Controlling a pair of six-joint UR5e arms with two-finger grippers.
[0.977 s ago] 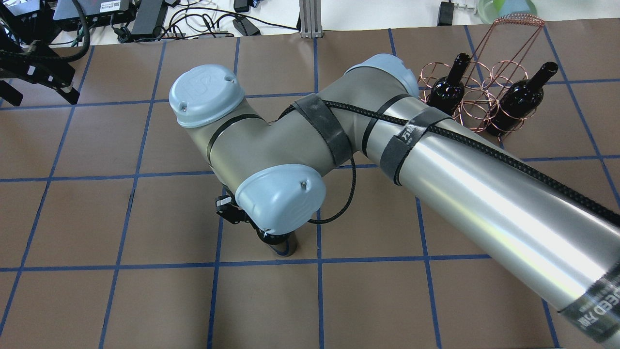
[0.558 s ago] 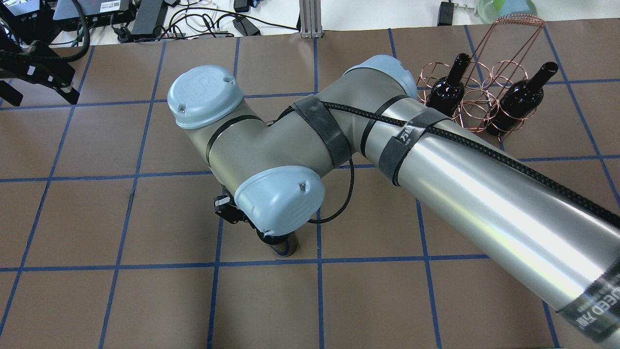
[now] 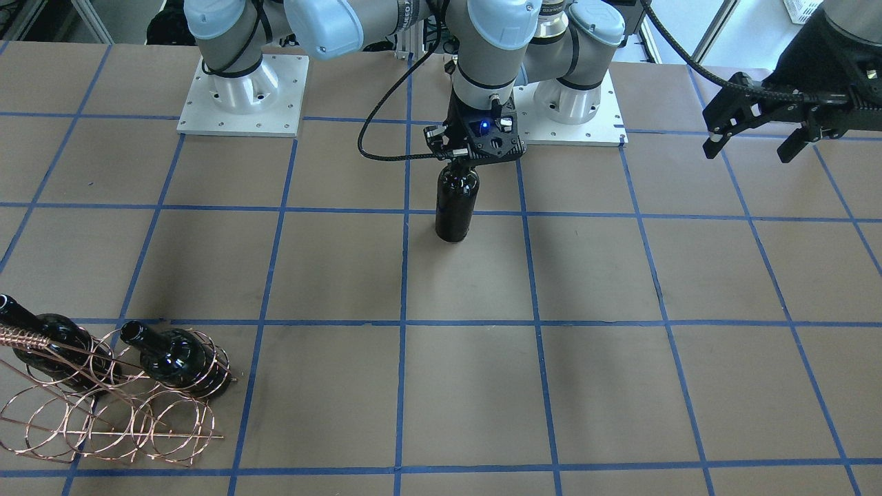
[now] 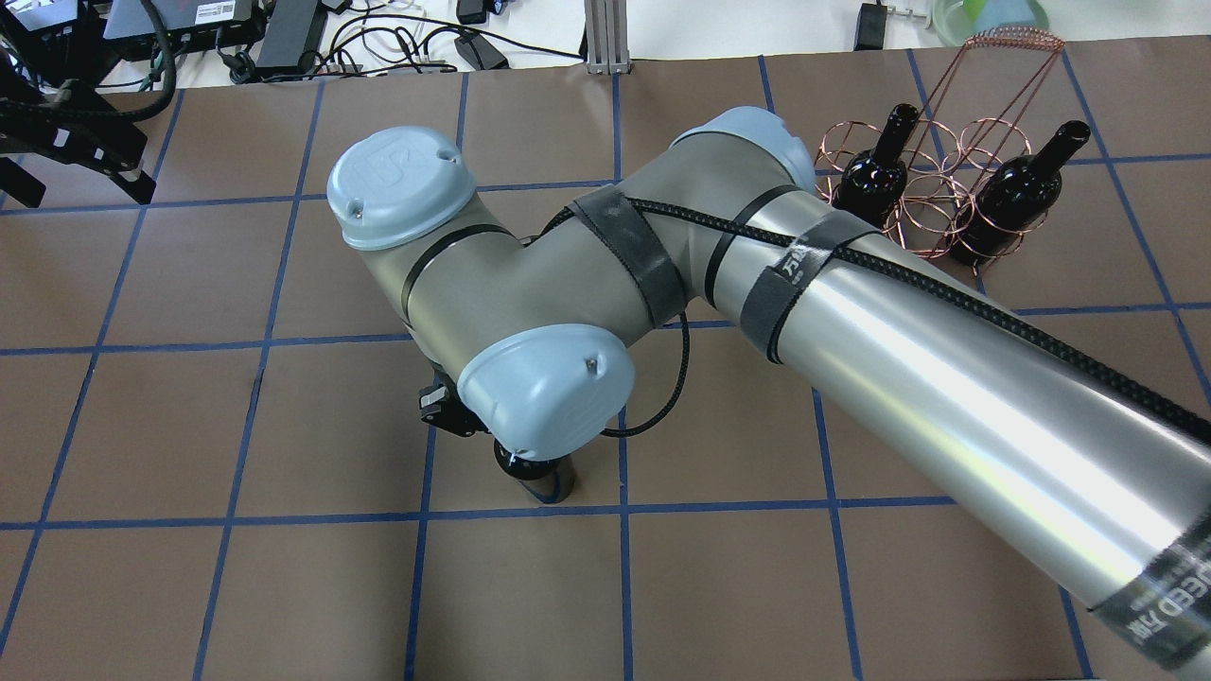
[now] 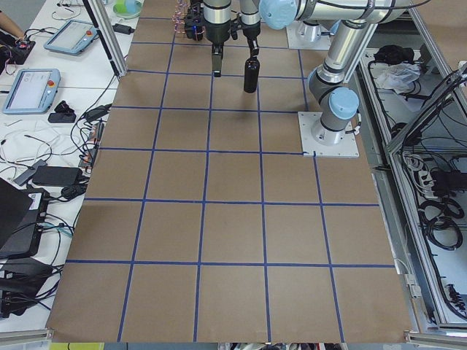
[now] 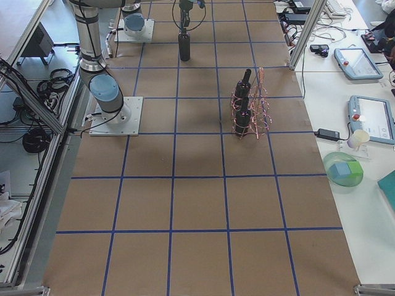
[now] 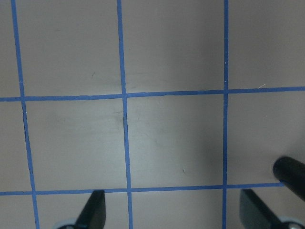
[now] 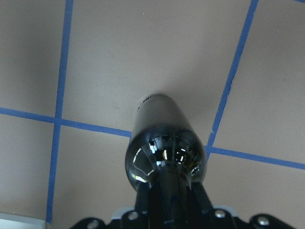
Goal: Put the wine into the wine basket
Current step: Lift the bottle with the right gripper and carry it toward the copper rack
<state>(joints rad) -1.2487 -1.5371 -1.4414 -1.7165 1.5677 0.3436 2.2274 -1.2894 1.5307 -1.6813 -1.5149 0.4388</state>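
A dark glossy wine bottle (image 3: 456, 203) stands upright near the table's middle, close to the robot's bases. My right gripper (image 3: 463, 160) is shut on its neck from above. The right wrist view shows the bottle's shoulders (image 8: 165, 157) straight below the gripper (image 8: 171, 205). In the overhead view the wrist hides most of the bottle (image 4: 537, 478). The copper wire wine basket (image 3: 103, 413) stands at the far right of the table (image 4: 932, 203), with two like bottles (image 4: 875, 175) (image 4: 1012, 194) in its rings. My left gripper (image 3: 754, 138) is open and empty, far from both.
The right arm's upper link (image 4: 946, 378) crosses the table's right half. In the left wrist view my open fingers (image 7: 95, 210) hang over bare brown paper with blue tape lines, and a dark rounded object (image 7: 291, 174) shows at the right edge. Cables and devices (image 4: 284, 38) lie beyond the far edge.
The right wrist has shifted very slightly and the gripper has just closed on the bottle. The left arm and the basket have not moved.
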